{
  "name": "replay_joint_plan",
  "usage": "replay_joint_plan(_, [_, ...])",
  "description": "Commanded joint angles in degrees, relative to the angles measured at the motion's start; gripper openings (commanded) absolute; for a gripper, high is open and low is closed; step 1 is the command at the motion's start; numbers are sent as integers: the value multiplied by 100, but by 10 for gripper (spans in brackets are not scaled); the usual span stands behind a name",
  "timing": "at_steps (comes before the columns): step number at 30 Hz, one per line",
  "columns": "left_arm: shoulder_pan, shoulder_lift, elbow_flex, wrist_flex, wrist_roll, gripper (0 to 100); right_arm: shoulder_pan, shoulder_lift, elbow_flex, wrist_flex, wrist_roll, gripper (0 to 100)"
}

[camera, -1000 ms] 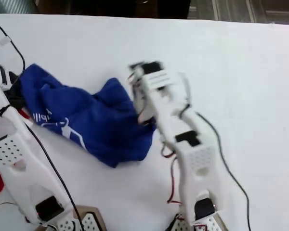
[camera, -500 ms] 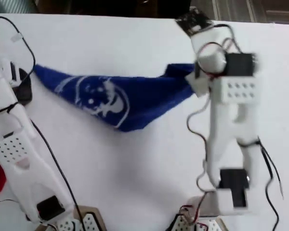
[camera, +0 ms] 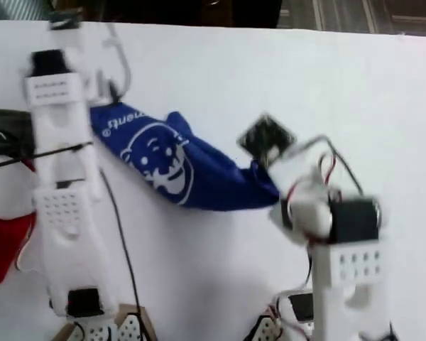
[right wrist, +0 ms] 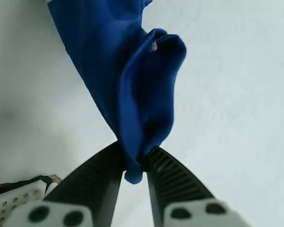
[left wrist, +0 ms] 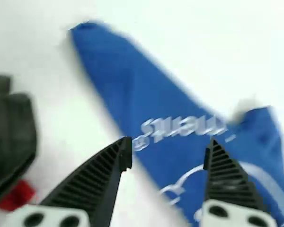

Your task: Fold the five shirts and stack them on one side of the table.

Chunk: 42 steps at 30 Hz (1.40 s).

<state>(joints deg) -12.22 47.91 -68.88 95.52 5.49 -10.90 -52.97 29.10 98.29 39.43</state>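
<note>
A blue shirt (camera: 177,167) with a white printed face lies stretched diagonally across the middle of the white table (camera: 355,92). My right gripper (right wrist: 134,163) is shut on a bunched end of the blue shirt (right wrist: 132,80); in the high view that end sits by the right arm (camera: 319,213). My left gripper (left wrist: 168,149) is open and hovers just over the other end of the blue shirt (left wrist: 180,118), above its white lettering. The left arm (camera: 57,156) stretches along the table's left side.
A dark shirt (camera: 3,135) and a red shirt (camera: 3,238) lie at the left edge beside the left arm. The dark shirt (left wrist: 9,132) is close to the left gripper. Bare table extends to the right and far side.
The right arm has pulled its end of the blue shirt from the far side toward the near edge. The left arm has swung to the right. The shirt now lies diagonally.
</note>
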Motion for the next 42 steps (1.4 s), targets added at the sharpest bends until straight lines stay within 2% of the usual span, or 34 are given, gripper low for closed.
replay_joint_plan(1, [343, -18, -207, -677, 281, 264, -22, -936, 624, -101, 35, 20])
replay_joint_plan(4, [492, 563, -207, -782, 97, 264, 233, -1297, 949, -66, 26, 20])
replay_joint_plan(7, [527, 1108, -259, -554, -149, 264, 716, -1332, 1064, -75, 62, 20])
replay_joint_plan(13, [527, 1582, -242, 659, -1327, 255, 1033, -1332, 1055, -171, 70, 20])
replay_joint_plan(15, [352, 1503, -101, 721, -1503, 203, 1051, -1332, 1055, -303, 70, 20])
replay_joint_plan(19, [-123, 897, 453, 712, -1618, 27, 1051, -1332, 1055, -514, 35, 20])
replay_joint_plan(24, [-440, -369, 2527, 712, -2479, 26, 1130, -1314, 1073, -813, 18, 20])
replay_joint_plan(28, [-519, -1679, 4646, 703, -3121, 26, 1754, -866, 1046, -1569, -607, 20])
replay_joint_plan(32, [-527, -2945, 6281, 686, -3358, 26, 2088, 145, 844, -2176, -1108, 20])
replay_joint_plan(38, [-519, -4316, 7908, 686, -3358, 26, 1727, 2000, -686, -2088, -1495, 20])
replay_joint_plan(42, [-527, -4721, 8787, 686, -3657, 27, 1420, 3213, -2092, -1411, -1679, 20])
